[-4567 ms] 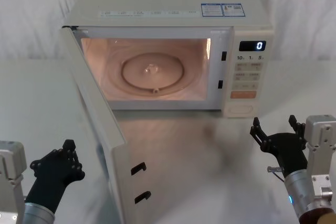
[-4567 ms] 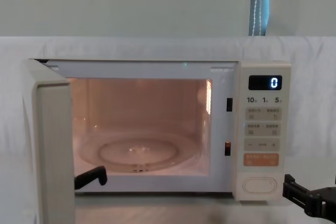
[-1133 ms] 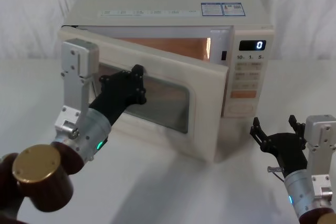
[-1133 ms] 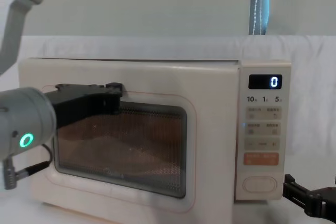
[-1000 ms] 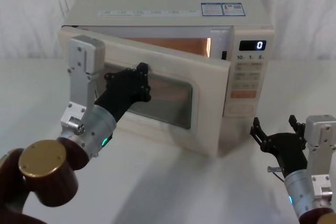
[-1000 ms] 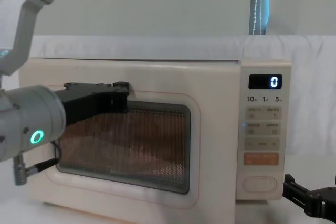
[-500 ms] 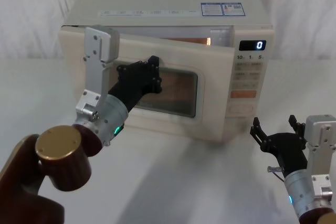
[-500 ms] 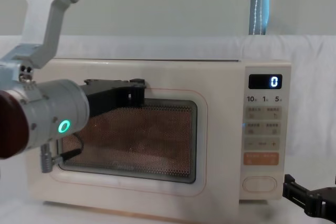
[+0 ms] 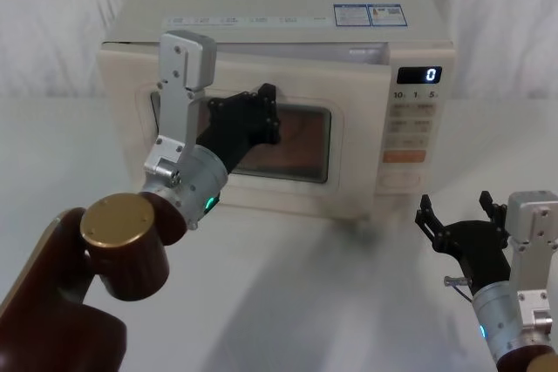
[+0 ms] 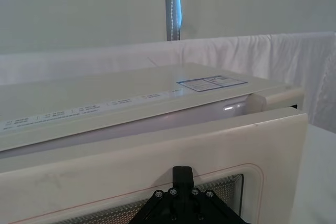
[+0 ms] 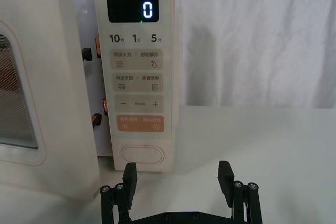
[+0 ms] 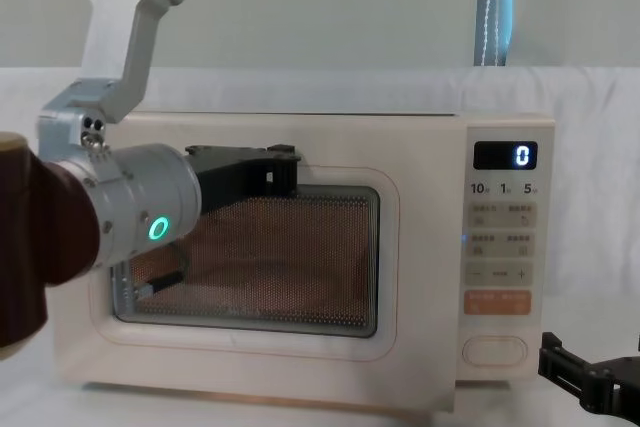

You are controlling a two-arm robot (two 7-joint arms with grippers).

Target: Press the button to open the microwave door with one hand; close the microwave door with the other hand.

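The microwave door (image 9: 349, 163) stands slightly ajar, with a narrow gap left at its latch side (image 11: 94, 85). My left gripper (image 9: 261, 115) is shut and presses its tip against the door's cream frame, at the dark window's top edge; its black tip also shows in the left wrist view (image 10: 182, 174) against the door (image 10: 131, 177). The button (image 9: 399, 181), a plain cream oval key, sits at the bottom of the keypad panel (image 11: 143, 154) (image 12: 493, 351). My right gripper (image 9: 455, 208) hovers open, low in front of the button and not touching it (image 11: 177, 177) (image 12: 575, 372).
The keypad panel (image 9: 417, 128) shows a lit "0" display (image 11: 133, 9) and an orange key (image 11: 139, 124) above the button. The microwave stands on a white table (image 9: 331, 302), with white cloth (image 9: 506, 32) draped behind.
My left gripper has pushed the door from wide open to almost shut, moving right and toward the microwave with it. The right arm has not moved.
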